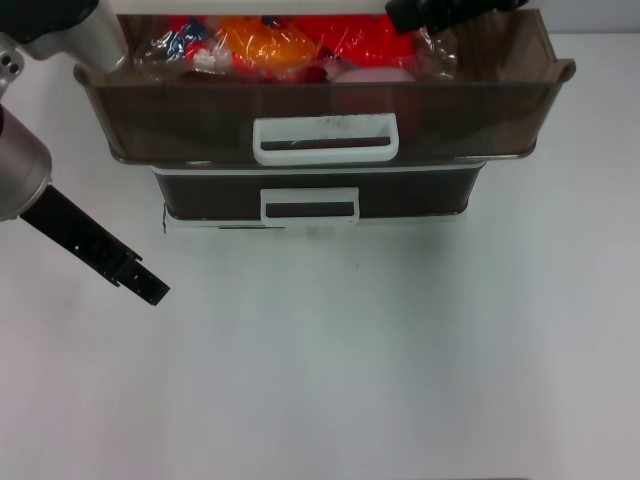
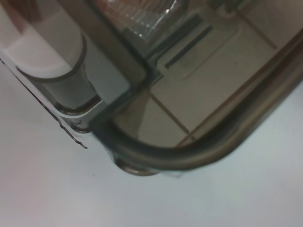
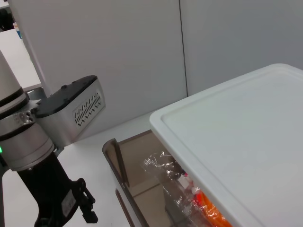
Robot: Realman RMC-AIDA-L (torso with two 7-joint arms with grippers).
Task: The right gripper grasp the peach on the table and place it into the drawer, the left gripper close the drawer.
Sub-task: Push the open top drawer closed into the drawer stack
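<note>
Item 1, nearest: table [image 1: 400,380], plain white, bare in front of the cabinet.

Item 2: left gripper [image 1: 150,288], long black bar on a silver wrist, hanging low over the table, near the drawer's left front corner but apart from it. Whether its jaws are apart or together cannot be told. Its wrist view looks closely at that rounded corner.

Item 3: lower drawer [image 1: 310,195], narrower, dark, small white handle, pushed in.

Item 4: drawer [image 1: 320,120], wide, dark-brown, translucent, large white loop handle [image 1: 326,139], pulled out well beyond the lower one.

Item 5: peach [image 1: 372,74], pale pink and rounded, lying inside the open drawer right of centre, beside red and orange wrapped packets [image 1: 260,45]. Only its top shows above the front wall; no crease can be made out.

Item 6, farthest: right gripper [image 1: 420,12], black, above the drawer's back right part, mostly cut off by the frame edge; its jaws cannot be told. It does not appear to hold the peach.

Step in hand, as judged: placing looks complete; closing is due. Next move calls for the left gripper to meet the drawer front squarely near the handle and push it straight in, once the right gripper is clear of the drawer.
</note>
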